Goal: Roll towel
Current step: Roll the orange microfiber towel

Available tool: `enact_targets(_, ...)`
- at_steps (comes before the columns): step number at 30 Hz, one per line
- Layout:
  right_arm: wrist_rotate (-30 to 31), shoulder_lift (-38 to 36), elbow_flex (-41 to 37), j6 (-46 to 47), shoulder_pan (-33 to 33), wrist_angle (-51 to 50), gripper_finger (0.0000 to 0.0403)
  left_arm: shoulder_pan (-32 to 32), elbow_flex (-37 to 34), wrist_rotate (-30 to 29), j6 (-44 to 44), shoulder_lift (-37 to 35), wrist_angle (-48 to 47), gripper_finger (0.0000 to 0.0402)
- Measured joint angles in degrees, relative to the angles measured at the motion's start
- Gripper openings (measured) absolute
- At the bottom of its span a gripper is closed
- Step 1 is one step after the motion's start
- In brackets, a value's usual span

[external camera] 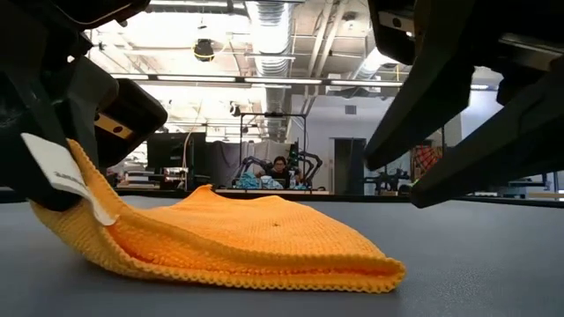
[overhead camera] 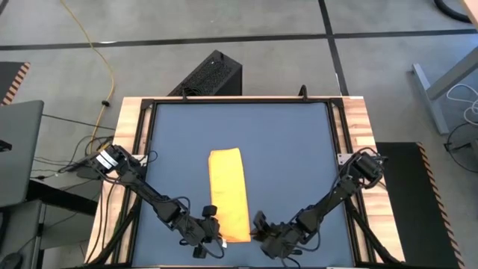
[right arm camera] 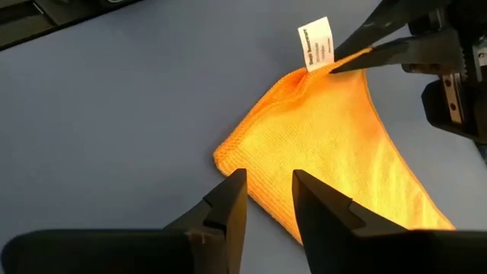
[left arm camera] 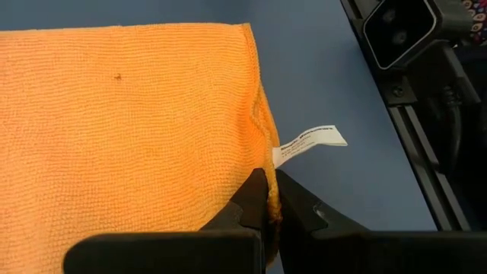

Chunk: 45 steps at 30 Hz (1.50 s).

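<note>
Towel (overhead camera: 229, 193) folded into long strip, mid-table on dark mat (overhead camera: 284, 142). Left gripper (left arm camera: 268, 199) clenched on near corner by white tag (left arm camera: 308, 142), lifting it. Right gripper (right arm camera: 268, 194) fingers parted, nothing grasped, just above other near corner.

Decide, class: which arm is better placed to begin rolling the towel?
Probably the left: the left gripper already pinches the towel at its tagged near corner, lifting it. The right gripper is open beside the other near corner.

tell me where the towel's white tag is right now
In the low view the white tag hangs at the towel's lifted corner, beside the left gripper pinching that edge.
</note>
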Motion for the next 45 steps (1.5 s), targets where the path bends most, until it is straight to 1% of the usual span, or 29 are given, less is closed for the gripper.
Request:
enact_targets(5, -0.08, 0.0, 0.02, -0.19, -0.67, -0.15, 0.0175, 0.0, 0.0, -0.01, 0.06, 0.0, 0.0, 0.0)
enact_targets(9, -4.57, 0.21, 0.05, -0.59, -1.28, 0.03, 0.02, 0.0, 0.0, 0.01, 0.18, 0.0, -0.01, 0.0)
enact_targets(11, -6.75, 1.63, 0.13, -1.26, -1.52, 2.06, 0.0203, 0.0, 0.0, 0.01, 0.24, 0.0, 0.0, 0.0)
enact_targets(14, -7.26, 4.2, 0.1, -4.31, -1.15, 5.59, 0.0201, 0.0, 0.0, 0.01, 0.24, 0.0, 0.02, 0.0)
enact_targets(19, -3.08, 5.42, 0.31, -5.87, -0.56, 7.2, 0.0189, 0.0, 0.0, 0.28, 0.21, 0.0, 0.14, 0.0)
enact_targets(24, -3.02, 5.33, 0.26, -5.57, -0.76, 7.08, 0.0172, -0.02, 0.0, 1.15, 0.24, 0.0, 0.02, 0.0)
enact_targets(27, -4.36, 5.51, 0.26, -5.53, -1.22, 7.02, 0.0157, -0.02, 0.0, 1.25, 0.75, 0.0, 0.04, 0.0)
enact_targets(31, -6.11, 5.57, 0.21, -4.06, -1.9, 6.76, 0.0133, -0.04, 0.0, 1.19, 0.85, 0.0, 0.02, 0.0)
enact_targets(36, -6.37, 5.66, 0.15, -0.67, -2.19, 6.58, 0.0097, -0.51, 0.0, 0.15, 0.88, 0.0, 0.06, 0.0)
enact_targets(39, -6.33, 5.77, 0.09, 3.61, -2.31, 6.58, 0.007, -1.01, 0.0, 0.06, 0.87, 0.0, 0.14, 0.0)
enact_targets(45, -6.31, 5.79, 0.09, 15.13, -2.37, 6.44, 0.0014, -1.82, 0.0, -0.05, -0.18, 0.0, 0.42, 0.0)
